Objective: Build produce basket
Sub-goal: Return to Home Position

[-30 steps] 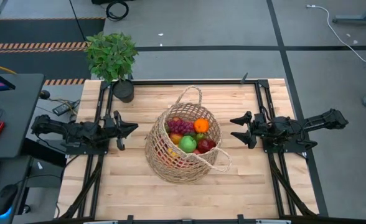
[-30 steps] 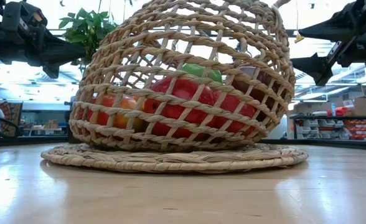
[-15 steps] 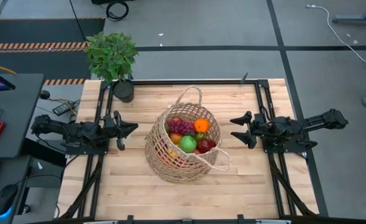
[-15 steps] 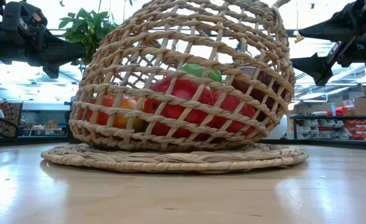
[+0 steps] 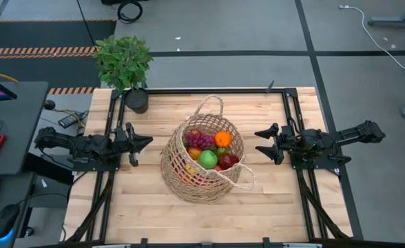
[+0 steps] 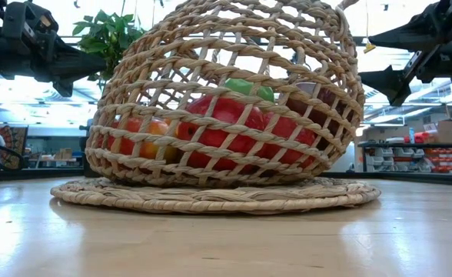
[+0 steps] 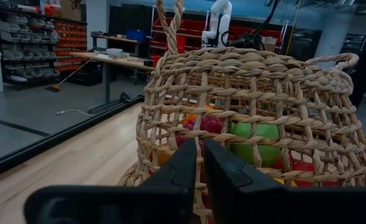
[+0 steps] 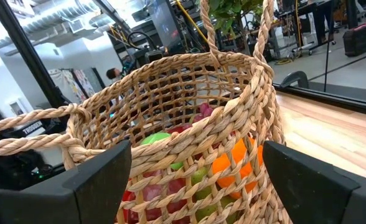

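basket (image 5: 202, 165): mid-table, between the two arms, touched by neither.
produce (image 5: 213, 153): piled inside; green apple (image 5: 208, 159), orange (image 5: 222, 138) and grapes (image 5: 201, 140) on top; none loose on the table (image 5: 278, 207).
left gripper (image 5: 144, 142): left of basket, clear of it, fingers pressed together, empty.
right gripper (image 5: 259, 142): right of basket, clear of it, fingers spread wide, empty.
progress: filling looks finished; arms already parked, likely nothing left.
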